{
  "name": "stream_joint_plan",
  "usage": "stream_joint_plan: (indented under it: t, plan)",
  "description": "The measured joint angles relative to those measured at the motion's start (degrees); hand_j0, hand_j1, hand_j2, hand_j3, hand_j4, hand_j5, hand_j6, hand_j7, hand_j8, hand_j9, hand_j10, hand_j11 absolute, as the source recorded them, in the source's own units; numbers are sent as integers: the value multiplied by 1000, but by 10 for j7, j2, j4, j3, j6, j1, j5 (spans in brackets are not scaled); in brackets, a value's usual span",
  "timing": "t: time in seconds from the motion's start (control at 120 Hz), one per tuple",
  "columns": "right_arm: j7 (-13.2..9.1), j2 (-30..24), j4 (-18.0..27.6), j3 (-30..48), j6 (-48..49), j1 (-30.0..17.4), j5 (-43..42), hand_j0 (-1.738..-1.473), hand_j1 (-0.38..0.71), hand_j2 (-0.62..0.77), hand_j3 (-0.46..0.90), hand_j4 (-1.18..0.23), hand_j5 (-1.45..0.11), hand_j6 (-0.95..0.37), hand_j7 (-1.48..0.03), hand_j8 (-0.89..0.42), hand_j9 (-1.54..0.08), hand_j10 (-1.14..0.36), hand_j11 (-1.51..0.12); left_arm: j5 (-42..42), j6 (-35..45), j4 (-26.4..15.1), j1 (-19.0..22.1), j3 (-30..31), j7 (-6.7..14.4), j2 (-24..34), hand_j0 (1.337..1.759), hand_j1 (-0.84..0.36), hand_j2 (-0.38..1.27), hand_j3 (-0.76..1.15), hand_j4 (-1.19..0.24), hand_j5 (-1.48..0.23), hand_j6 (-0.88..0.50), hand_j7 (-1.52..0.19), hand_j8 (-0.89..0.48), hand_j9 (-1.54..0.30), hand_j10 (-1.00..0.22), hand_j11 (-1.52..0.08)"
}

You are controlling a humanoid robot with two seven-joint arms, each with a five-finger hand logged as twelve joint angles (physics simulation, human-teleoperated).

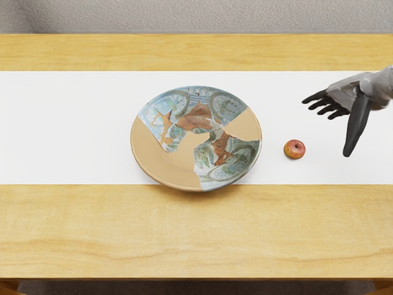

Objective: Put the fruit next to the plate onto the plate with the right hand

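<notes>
Table: a light-wood tabletop (196,233) with visible grain; its nearest band is bare wood.
Runner: a broad white cloth strip (67,129) crosses the table from left to right, behind that near wood band.
Plate: a wide, round, shallow ceramic plate (153,166), part plain tan and part blue-green pattern with rust-brown patches. It lies on the white strip near the middle, and its near rim just overlaps the wood.
Fruit: a small round red-and-yellow fruit (294,149) sits on the white strip to the right of the plate, near its rim but not touching it.
Right hand: a grey and black five-finger robot hand (347,101) comes in from the right edge, beyond and to the right of the fruit and clear of it. Its dark fingers (319,98) are spread towards the plate, its thumb (356,126) points down, and it holds nothing.
Far side: another band of bare wood, then a grey surface (196,15) behind the table.
</notes>
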Motion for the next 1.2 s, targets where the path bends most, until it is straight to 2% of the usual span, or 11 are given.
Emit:
stream_joint_plan:
  t: [0.1, 0.2, 0.25, 0.317, 0.408, 0.642, 0.725, 0.825, 1.025, 1.2]
  plan:
    - [-9, 2, 1, 6, -11, -8, 4, -1658, -349, -1, 0, -3, 0, -4, 0, -3, 0, -2, 0, 0, 0, 0, 1, 0, 0, 0, 1658, 339, 2, 0, -9, -11, -9, -11, -9, -11, -9, -11]
    - [-8, 16, 4, 14, -94, -35, -9, -1658, -349, 0, 0, -3, 0, -4, 0, -3, 0, -2, 0, 0, 0, 0, 0, 0, 0, 0, 1658, 339, 2, 0, -9, -11, -9, -11, -9, -11, -9, -11]
    - [10, 27, 15, 20, -152, -52, -54, -1658, -349, 0, 0, -3, 0, -3, 0, -3, 0, -2, 0, 0, 0, 0, 0, 0, 0, 0, 1658, 339, 2, 0, -9, -11, -9, -11, -9, -11, -9, -11]
    - [36, 35, 55, 25, -261, -85, -145, -1658, -349, 0, 0, -2, 0, -3, 0, -3, 0, -2, 0, 0, 0, 0, 0, 0, 0, 0, 1658, 339, 2, 0, -9, -11, -9, -11, -9, -11, -9, -11]
    - [53, 42, 95, 28, -357, -135, -233, -1658, -317, -5, 0, -29, -35, -30, -35, -30, -35, -29, -35, 0, 0, 0, 0, 0, 0, 0, 1658, 339, 2, 0, -9, -11, -9, -11, -9, -11, -9, -11]
    - [96, 76, 131, 59, -534, -250, -309, -1658, -289, -9, 0, -54, -67, -55, -66, -54, -67, -53, -66, 0, 0, 0, 0, 0, 0, 0, 1658, 339, 2, 0, -9, -11, -9, -11, -9, -11, -9, -11]
    - [113, 82, 134, 66, -567, -277, -320, -1658, -283, -10, 0, -58, -73, -60, -73, -59, -73, -58, -73, 0, 0, 0, 0, 0, 0, 0, 1658, 339, 2, 0, -9, -11, -9, -11, -9, -11, -9, -11]
    - [122, 86, 136, 69, -593, -296, -325, -1658, -250, -15, 0, -86, -110, -87, -109, -87, -109, -86, -109, 0, 0, 0, 0, 0, 0, 0, 1658, 339, 2, 0, -9, -11, -9, -11, -9, -11, -9, -11]
    - [127, 88, 135, 70, -602, -311, -326, -1658, -84, -42, 0, -224, -290, -226, -289, -225, -290, -224, -290, 0, 0, 0, 0, 0, 0, 0, 1658, 339, 2, 0, -9, -11, -9, -11, -9, -11, -9, -11]
    - [128, 88, 131, 70, -604, -319, -324, -1658, 19, -59, 0, -310, -401, -311, -401, -311, -401, -310, -401, 0, 0, 0, 0, 0, 0, 0, 1658, 339, 2, 0, -9, -11, -9, -11, -9, -11, -9, -11]
